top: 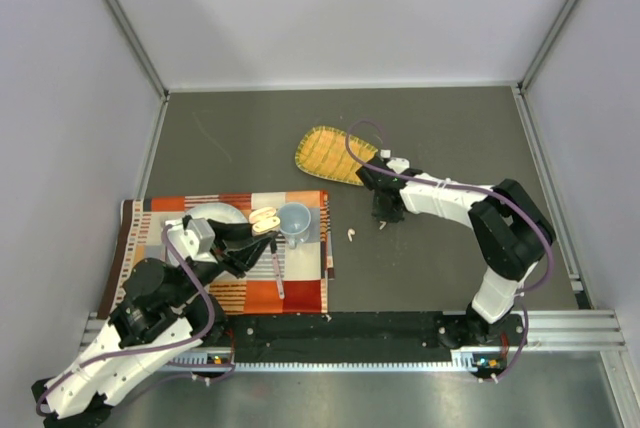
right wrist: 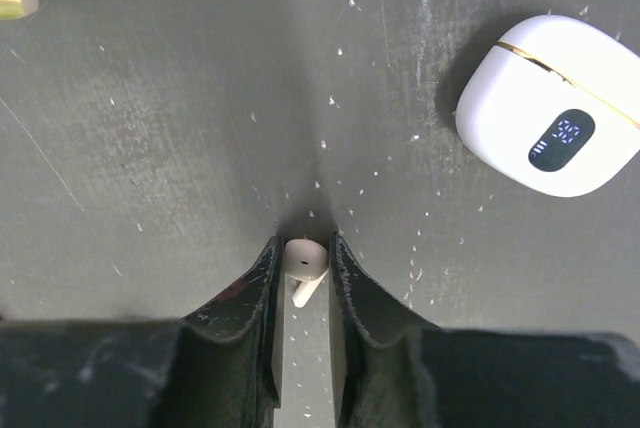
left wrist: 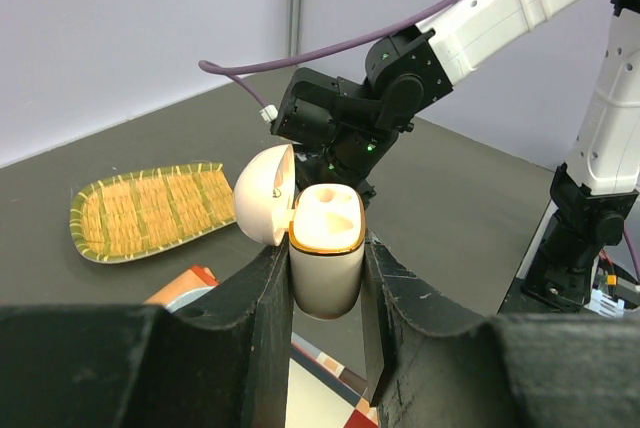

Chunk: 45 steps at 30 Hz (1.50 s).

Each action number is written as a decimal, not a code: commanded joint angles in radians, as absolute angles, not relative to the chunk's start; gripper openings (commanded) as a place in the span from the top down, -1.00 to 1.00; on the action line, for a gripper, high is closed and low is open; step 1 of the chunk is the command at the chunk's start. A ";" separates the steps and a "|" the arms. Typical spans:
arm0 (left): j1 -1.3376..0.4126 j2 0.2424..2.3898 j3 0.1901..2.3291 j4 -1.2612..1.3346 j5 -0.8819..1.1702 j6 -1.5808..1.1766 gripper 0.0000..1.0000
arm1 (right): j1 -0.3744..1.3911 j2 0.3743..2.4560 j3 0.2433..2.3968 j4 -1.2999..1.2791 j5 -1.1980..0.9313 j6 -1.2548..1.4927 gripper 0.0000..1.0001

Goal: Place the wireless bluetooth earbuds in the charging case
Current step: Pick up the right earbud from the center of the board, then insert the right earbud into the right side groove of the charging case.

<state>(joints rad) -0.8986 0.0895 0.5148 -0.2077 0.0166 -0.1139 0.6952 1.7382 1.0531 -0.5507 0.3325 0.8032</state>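
Observation:
My left gripper [left wrist: 327, 253] is shut on an open cream charging case [left wrist: 325, 278] with a gold rim, held upright, its lid [left wrist: 262, 196] swung to the left. From above the case [top: 265, 219] sits beside a blue cup [top: 296, 223]. My right gripper [right wrist: 305, 251] is down at the dark table, shut on a white earbud [right wrist: 305, 260] whose stem points towards the camera. In the top view the right gripper [top: 384, 216] is right of another earbud [top: 350, 234] lying loose on the table. The other earbuds are not visible.
A closed white case with a lit display [right wrist: 550, 108] lies near the right gripper. A yellow woven tray [top: 335, 155] sits to the left of it. A patterned cloth [top: 300, 293] at the front left carries the cup, a pale plate [top: 215, 214] and a pen [top: 276, 270].

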 commanded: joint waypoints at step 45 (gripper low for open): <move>-0.902 0.486 0.529 0.221 0.126 -0.238 1.00 | 1.311 0.911 0.982 0.113 0.520 0.152 1.00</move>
<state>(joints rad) -0.8986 0.4835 0.5144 0.1131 0.0784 -0.2379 1.2785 0.9096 0.9886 -0.0273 0.6159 0.2005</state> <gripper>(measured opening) 0.331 0.055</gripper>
